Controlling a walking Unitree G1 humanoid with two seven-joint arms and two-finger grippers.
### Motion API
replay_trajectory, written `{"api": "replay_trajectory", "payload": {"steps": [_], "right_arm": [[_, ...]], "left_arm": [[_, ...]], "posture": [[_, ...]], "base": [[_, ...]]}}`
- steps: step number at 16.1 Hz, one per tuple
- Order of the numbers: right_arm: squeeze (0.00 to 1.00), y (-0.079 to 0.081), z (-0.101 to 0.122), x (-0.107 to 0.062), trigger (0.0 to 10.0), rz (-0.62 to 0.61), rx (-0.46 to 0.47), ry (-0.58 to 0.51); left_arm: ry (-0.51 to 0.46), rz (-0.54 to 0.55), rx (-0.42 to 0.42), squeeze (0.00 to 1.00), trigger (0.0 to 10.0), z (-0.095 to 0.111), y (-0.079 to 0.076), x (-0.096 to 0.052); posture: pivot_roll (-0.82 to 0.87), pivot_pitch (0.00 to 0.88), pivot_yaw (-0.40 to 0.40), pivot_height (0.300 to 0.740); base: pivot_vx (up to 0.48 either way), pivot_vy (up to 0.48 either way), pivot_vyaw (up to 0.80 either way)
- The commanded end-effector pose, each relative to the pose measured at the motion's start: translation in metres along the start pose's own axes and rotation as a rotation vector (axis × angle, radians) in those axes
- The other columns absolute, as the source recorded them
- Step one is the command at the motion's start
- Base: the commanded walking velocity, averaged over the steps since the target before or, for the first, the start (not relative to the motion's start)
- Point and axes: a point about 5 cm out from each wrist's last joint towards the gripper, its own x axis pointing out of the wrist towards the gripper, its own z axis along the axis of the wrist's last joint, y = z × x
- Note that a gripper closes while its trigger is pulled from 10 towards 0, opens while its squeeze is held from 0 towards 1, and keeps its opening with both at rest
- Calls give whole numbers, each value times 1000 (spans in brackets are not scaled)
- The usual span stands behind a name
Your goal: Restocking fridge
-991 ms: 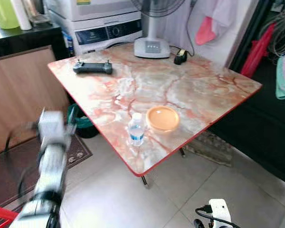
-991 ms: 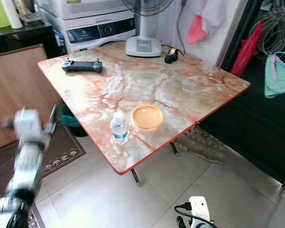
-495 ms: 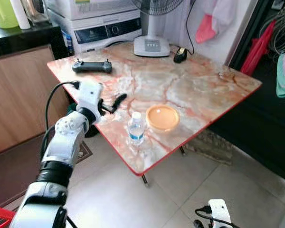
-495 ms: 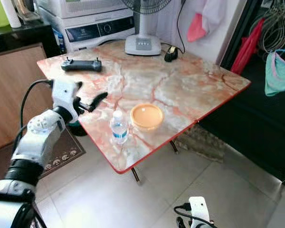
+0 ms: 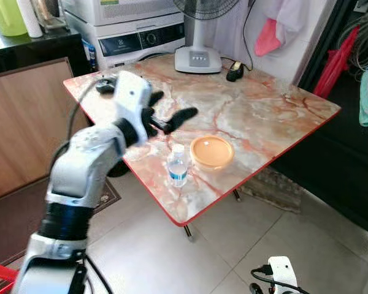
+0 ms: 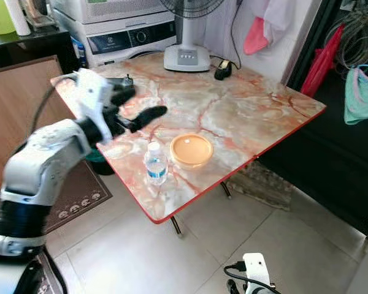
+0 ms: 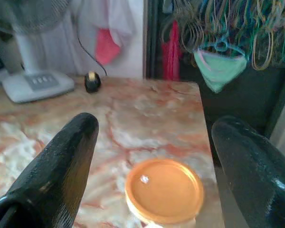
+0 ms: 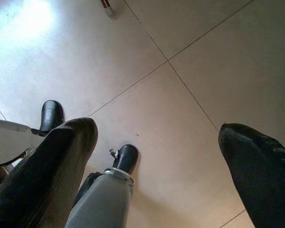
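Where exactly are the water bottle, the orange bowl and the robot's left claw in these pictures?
water bottle [image 5: 177, 166]: left eye view, on its blue label.
orange bowl [image 5: 211, 151]: left eye view, middle of its inside.
left gripper [image 5: 170, 110]: left eye view, midway between its two black fingertips, above the table.

Home utility rm, washer [image 5: 132, 38], fan [image 5: 199, 37], hangers [image 7: 218, 28]

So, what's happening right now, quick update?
Left claw open above the table, aimed past the orange lid. Water bottle upright, untouched near the table edge. Right claw open, idle over the floor.
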Motion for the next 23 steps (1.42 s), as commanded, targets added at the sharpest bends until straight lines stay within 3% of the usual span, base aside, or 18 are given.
{"api": "replay_trajectory", "payload": {"steps": [1,2,3,5,6,9,11,12,16,17,19,21,23], "right_arm": [[0,-3,-2,-1,10000,-7,3,10],[0,-3,-2,-1,10000,-7,4,10],[0,-3,-2,-1,10000,-8,4,11],[0,-3,-2,-1,10000,-8,2,12],[0,-3,-2,-1,10000,-8,-2,13],[0,-3,-1,-1,10000,-10,-4,10],[0,-3,-1,-1,10000,-10,-2,8],[0,-4,0,-1,10000,-20,-26,0],[0,-5,-1,-1,10000,-41,-5,-9],[0,-6,0,-1,10000,-59,-5,-22],[0,-6,-1,-1,10000,-60,-6,-29],[0,-6,-1,-1,10000,-63,1,-35],[0,-6,-1,-1,10000,-61,-6,-33]], "left_arm": [[61,22,20,0,10000,-6,-1,5],[149,103,42,0,10000,-23,1,8],[216,268,39,0,10000,-36,13,10],[241,460,-19,0,10000,-40,30,5],[239,461,-37,0,10000,-36,31,7],[125,342,31,0,10000,-15,14,19],[18,425,23,0,10000,-4,17,20],[-88,493,-20,0,10000,2,24,16],[-153,598,162,0,10000,-12,38,-3],[-89,606,352,0,10000,-32,44,-16],[-86,546,475,0,10000,-48,39,-25],[-118,530,503,0,10000,-55,32,-26],[-129,544,477,0,10000,-69,22,-26]], "posture": [[94,0,-55,740],[94,0,-55,740],[94,0,-55,740],[94,0,-55,740],[89,0,-53,740],[89,0,-53,740],[92,0,-57,740],[92,0,-57,740],[82,0,-48,740],[82,0,-50,740],[87,0,-47,740],[87,0,-46,740],[80,0,-46,740]], "base": [[0,0,0],[0,0,0],[0,0,0],[0,0,0],[0,0,0],[0,0,0],[0,0,0],[0,0,0],[0,0,0],[0,0,0],[0,0,0],[0,0,0],[0,0,0]]}}
